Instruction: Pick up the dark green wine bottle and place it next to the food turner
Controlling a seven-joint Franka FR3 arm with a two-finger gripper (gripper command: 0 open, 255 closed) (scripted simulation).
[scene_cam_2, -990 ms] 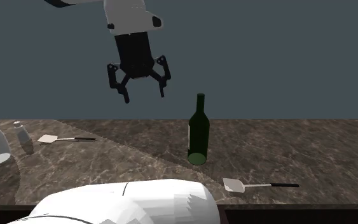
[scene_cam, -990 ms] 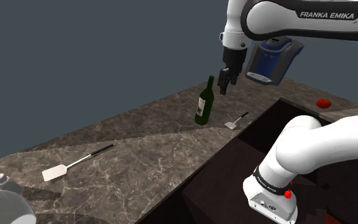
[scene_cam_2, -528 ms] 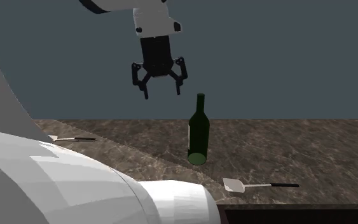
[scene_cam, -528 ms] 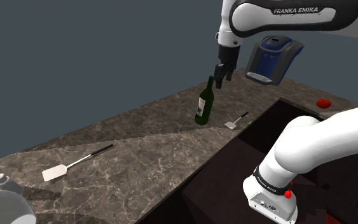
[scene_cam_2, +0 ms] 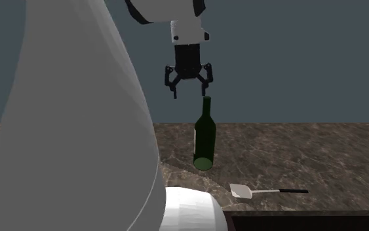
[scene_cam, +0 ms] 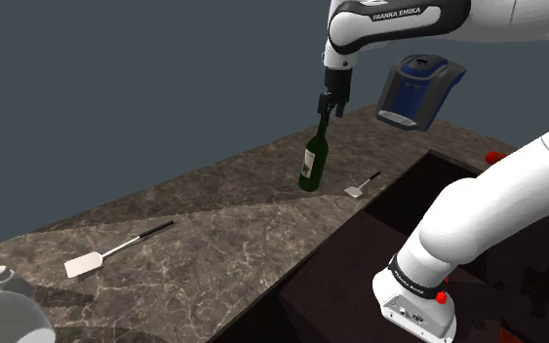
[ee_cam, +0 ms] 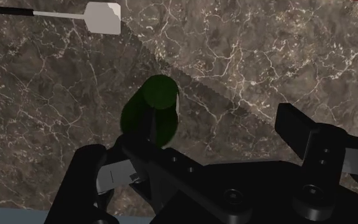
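A dark green wine bottle (scene_cam: 311, 159) with a pale label stands upright on the brown marble counter (scene_cam: 223, 229). My gripper (scene_cam: 327, 104) hangs open just above its neck. In the second exterior view the gripper (scene_cam_2: 189, 90) sits slightly to the left of the bottle (scene_cam_2: 204, 136), with one fingertip (scene_cam_2: 206, 90) over the mouth. From the wrist, the bottle top (ee_cam: 156, 109) lies by one finger (ee_cam: 133, 162), not centred between the two. A white-bladed food turner (scene_cam: 364, 184) lies close beside the bottle, also seen in the second exterior view (scene_cam_2: 261, 191) and from the wrist (ee_cam: 88, 14).
A second turner (scene_cam: 116, 250) lies far down the counter toward the shoulder view's left, near a clear glass vessel (scene_cam: 4, 314). A blue-grey appliance (scene_cam: 418, 90) and a small red object (scene_cam: 496, 156) stand behind the arm. My white arm link (scene_cam_2: 71, 118) blocks the second exterior view's left.
The gripper has travelled toward the bottle, rightward in the second exterior view, and now hovers at its neck. It stays open. The bottle and turners have not moved.
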